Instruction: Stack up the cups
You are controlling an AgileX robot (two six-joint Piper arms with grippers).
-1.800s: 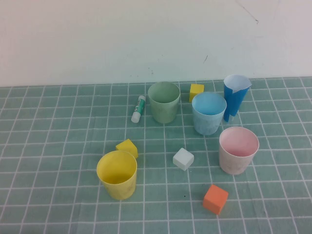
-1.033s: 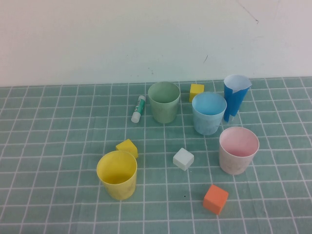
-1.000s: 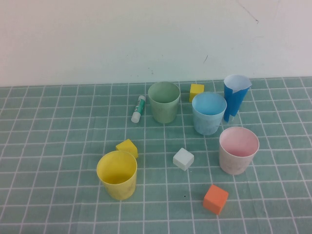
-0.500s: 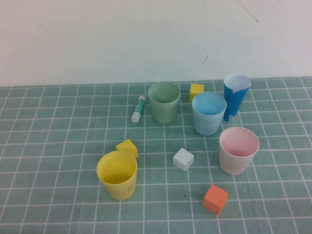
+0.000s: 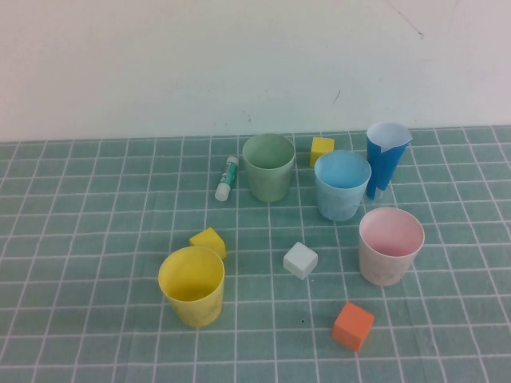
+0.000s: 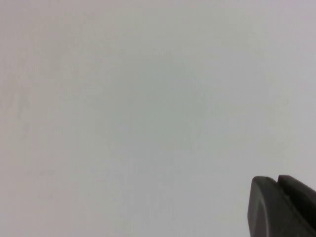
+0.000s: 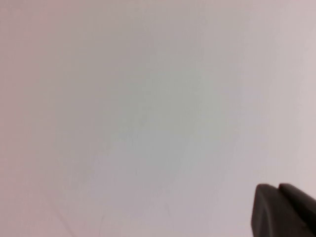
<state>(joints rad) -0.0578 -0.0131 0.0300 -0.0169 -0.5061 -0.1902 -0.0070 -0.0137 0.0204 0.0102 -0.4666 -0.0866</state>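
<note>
In the high view, the cups stand upright and apart on the checked green cloth: a pale green cup (image 5: 269,167) at the back, a light blue cup (image 5: 342,185) to its right, a pink cup (image 5: 390,246) nearer on the right, and a yellow cup (image 5: 192,285) at the front left. Neither arm shows in the high view. My left gripper (image 6: 276,181) is shut, facing only a blank pale surface in its wrist view. My right gripper (image 7: 278,188) is likewise shut with nothing in it, facing a blank surface.
A tall dark blue paper cone (image 5: 386,157) stands right behind the light blue cup. Loose blocks lie about: yellow (image 5: 322,150), yellow (image 5: 207,242), white (image 5: 300,260), orange (image 5: 353,325). A green and white marker (image 5: 227,178) lies left of the green cup. A white wall (image 5: 239,64) backs the table.
</note>
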